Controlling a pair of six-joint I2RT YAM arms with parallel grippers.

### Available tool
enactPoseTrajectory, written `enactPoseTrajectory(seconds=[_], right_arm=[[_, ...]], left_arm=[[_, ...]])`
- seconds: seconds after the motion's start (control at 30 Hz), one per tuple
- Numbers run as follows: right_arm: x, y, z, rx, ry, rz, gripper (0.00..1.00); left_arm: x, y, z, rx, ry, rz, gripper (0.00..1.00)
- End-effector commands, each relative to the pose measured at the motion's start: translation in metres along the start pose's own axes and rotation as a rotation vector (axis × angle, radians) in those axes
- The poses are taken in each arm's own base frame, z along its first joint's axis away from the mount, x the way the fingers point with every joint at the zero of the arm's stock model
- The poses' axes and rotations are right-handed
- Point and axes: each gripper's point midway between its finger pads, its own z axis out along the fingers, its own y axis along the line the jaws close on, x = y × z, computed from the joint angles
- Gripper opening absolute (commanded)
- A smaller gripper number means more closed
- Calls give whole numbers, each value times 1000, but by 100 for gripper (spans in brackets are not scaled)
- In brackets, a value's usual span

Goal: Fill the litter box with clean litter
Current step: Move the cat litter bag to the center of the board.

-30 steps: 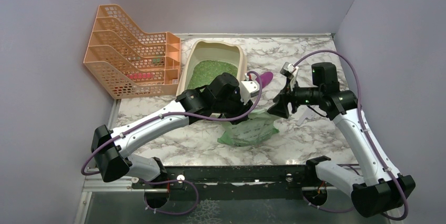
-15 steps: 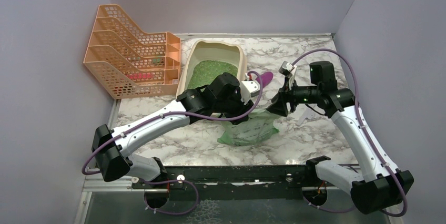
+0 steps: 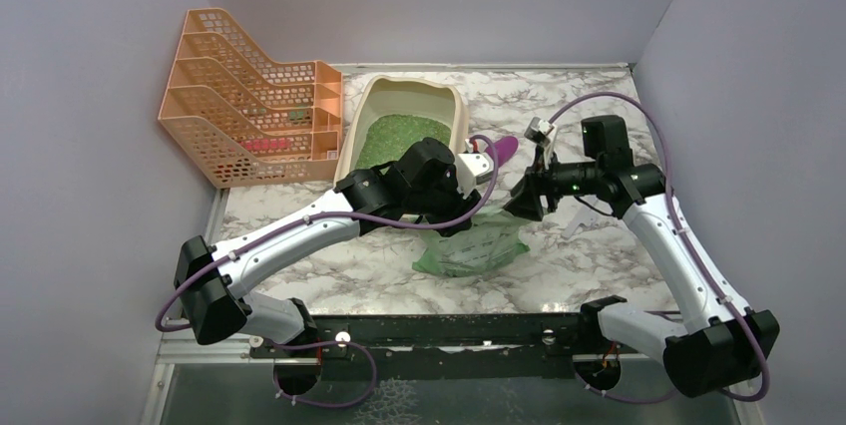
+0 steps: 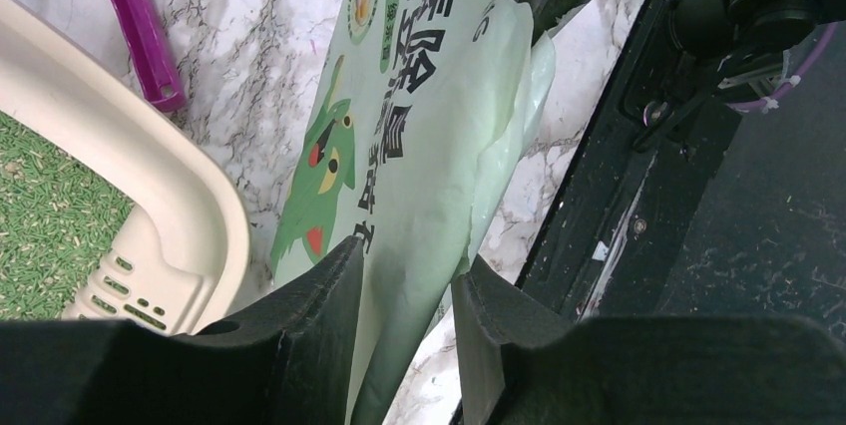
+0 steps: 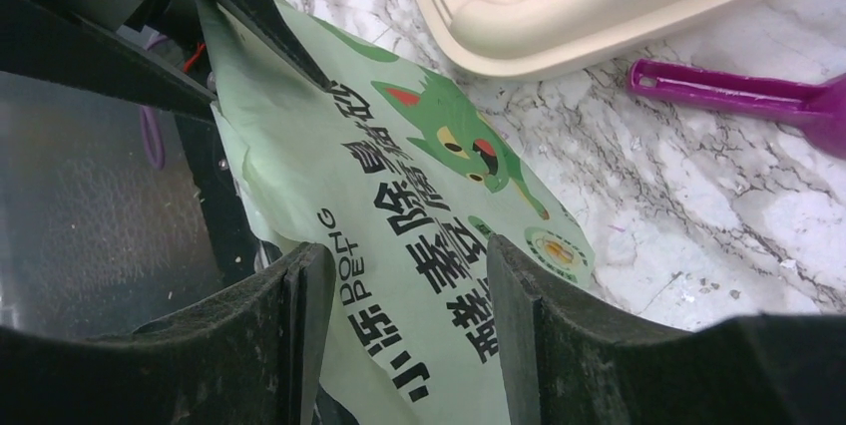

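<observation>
The beige litter box point(image 3: 351, 126) stands at the back centre, with green clean litter point(image 3: 399, 136) spread over its floor. Its rim also shows in the left wrist view point(image 4: 150, 186) and in the right wrist view point(image 5: 599, 16). The green printed bag point(image 3: 474, 245) hangs between my grippers over the marble top in front of the box. My left gripper point(image 3: 454, 217) points down at the bag's left end. Its jaws point(image 4: 409, 260) stand open around a fold of the bag point(image 4: 419, 126). My right gripper point(image 3: 521, 208) hovers at the bag's upper right corner, open point(image 5: 404, 250), with the bag point(image 5: 399, 196) between its fingers.
A magenta scoop point(image 3: 504, 149) lies right of the litter box, between the two grippers. An orange mesh file rack point(image 3: 249, 96) stands against the left wall. Grey walls close in the left, back and right sides. A black rail point(image 3: 449, 330) runs along the near edge.
My right arm has shifted a little back and to the left. The left jaws have spread slightly. The bag has barely moved.
</observation>
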Motion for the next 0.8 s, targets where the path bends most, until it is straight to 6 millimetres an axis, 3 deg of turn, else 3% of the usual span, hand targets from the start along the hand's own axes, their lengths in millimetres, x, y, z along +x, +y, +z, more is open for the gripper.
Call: enactPoseTrajectory(seconds=[0.0,0.17,0.4,0.43,0.53,0.6,0.67,0.77], right_arm=[[10,3,3,-12,19,3,62],[19,-10,9,30,63,-20,59],[-11,-18,10,86,-60,-86,39],[-12,-17,11,79,-69,-85,40],[-3,-12,18,13,-42,-52,54],[7,-11,23,-14,-6,-16,54],[15,-15,26,3,24,0,41],[7,-40,22,158,12,17,10]], left_arm=[[-14,-4,-2,19,-27,5,38],[-14,-4,-2,21,-25,5,38],[-15,-4,-1,21,-27,9,38],[-15,-4,-1,19,-27,8,38],[-17,-3,-1,17,-29,12,38],[-17,-3,0,17,-27,15,39],[-17,-2,0,15,-26,18,39],[-18,-1,2,11,-25,21,41]])
